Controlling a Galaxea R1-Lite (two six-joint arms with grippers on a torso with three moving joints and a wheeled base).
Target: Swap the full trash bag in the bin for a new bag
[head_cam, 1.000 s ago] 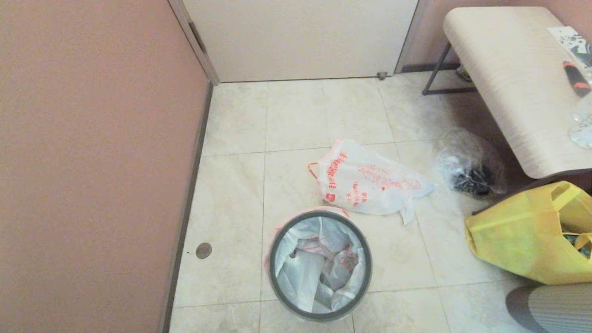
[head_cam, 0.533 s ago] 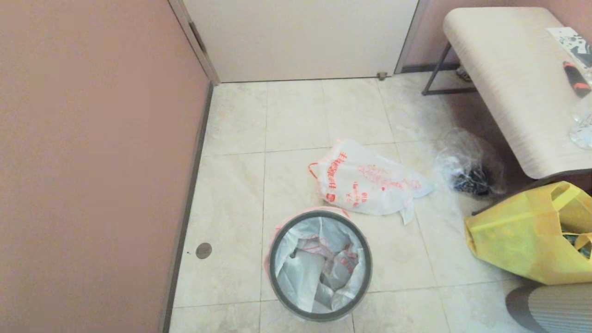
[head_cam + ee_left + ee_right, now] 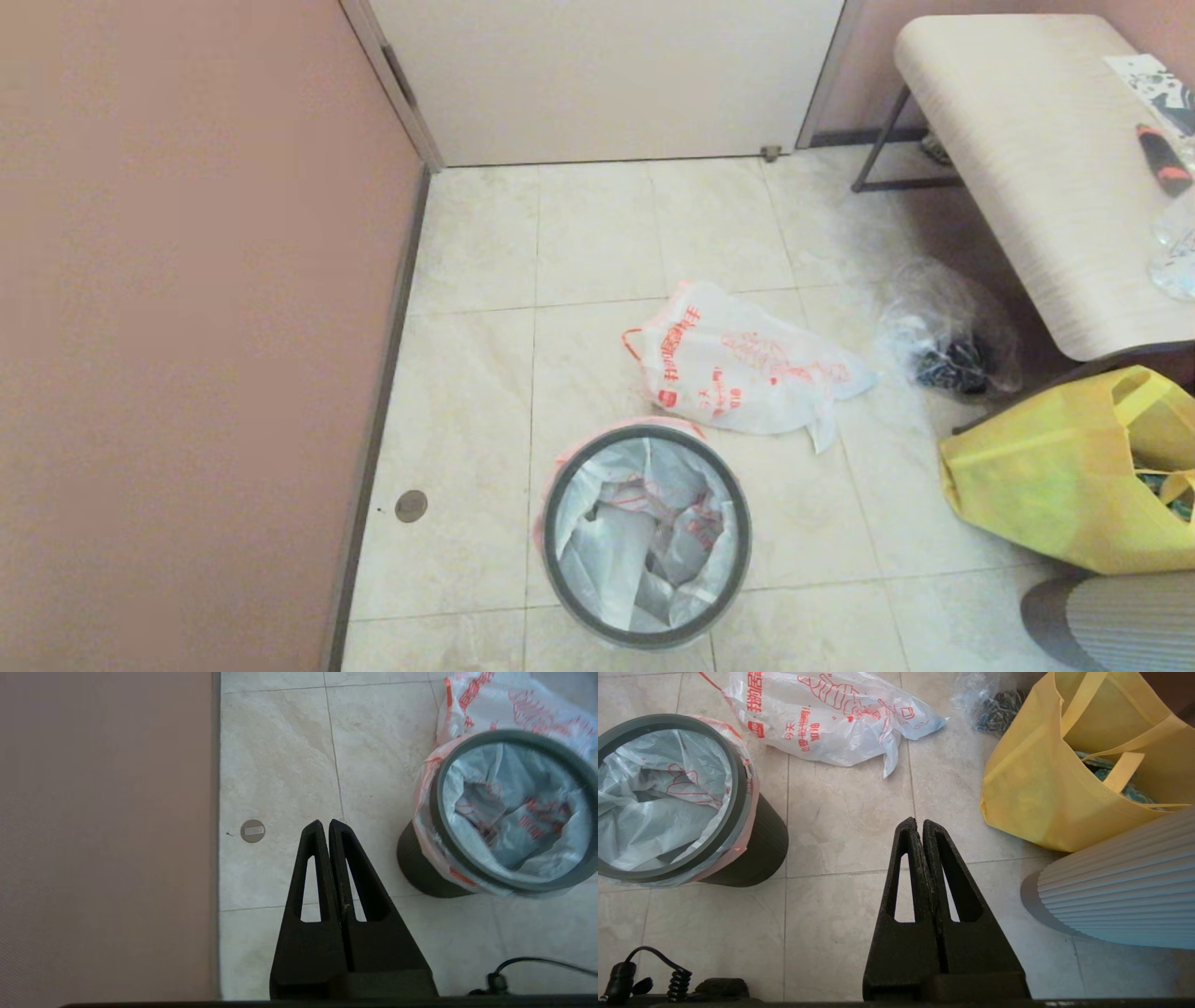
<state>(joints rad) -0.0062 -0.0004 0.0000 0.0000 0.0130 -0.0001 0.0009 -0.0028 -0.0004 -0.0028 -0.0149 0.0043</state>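
Bin (image 3: 646, 537): round, smooth black, grey hoop; crinkled milky liner.
Printed bag (image 3: 738, 369): thin, limp, 12 o'clock of bin.
Left claw (image 3: 325, 823), right claw (image 3: 919, 822): clenched, empty.

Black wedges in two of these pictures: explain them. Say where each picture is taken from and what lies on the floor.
This is a two-armed robot. The wide room picture comes from a camera on its head, looking down; the other two come from its wrists. Each black wedge is a gripper: the left gripper and the right gripper, jaws shut, holding nothing, above the floor. On it stands a black bin lined with a thin white bag. Behind it lies a red-printed bag; to the right, a clear bag and a yellow tote.
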